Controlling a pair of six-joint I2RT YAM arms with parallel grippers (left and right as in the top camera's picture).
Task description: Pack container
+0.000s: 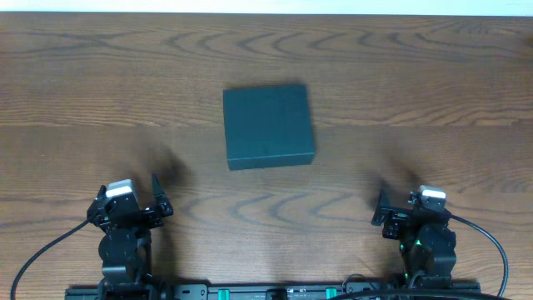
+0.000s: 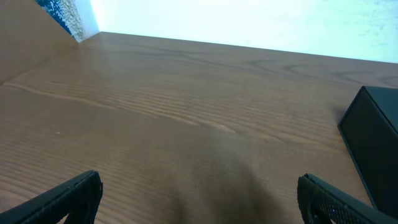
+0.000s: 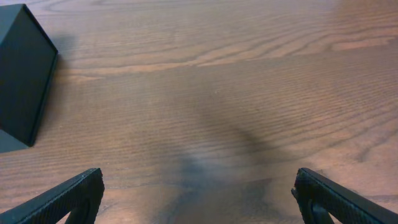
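Observation:
The container (image 1: 268, 125) is a dark teal-green square box, lid shut, standing on the wooden table at the centre of the overhead view. Its edge shows at the right of the left wrist view (image 2: 373, 143) and at the left of the right wrist view (image 3: 22, 74). My left gripper (image 1: 129, 198) sits near the front left edge, open and empty, fingers wide apart (image 2: 199, 193). My right gripper (image 1: 416, 208) sits near the front right edge, open and empty (image 3: 198, 193). Both are well short of the box.
The wooden table (image 1: 416, 83) stretches around the box. A blue-and-white patch (image 2: 62, 15) shows past the table's far left corner in the left wrist view. Cables run from both wrists at the front edge.

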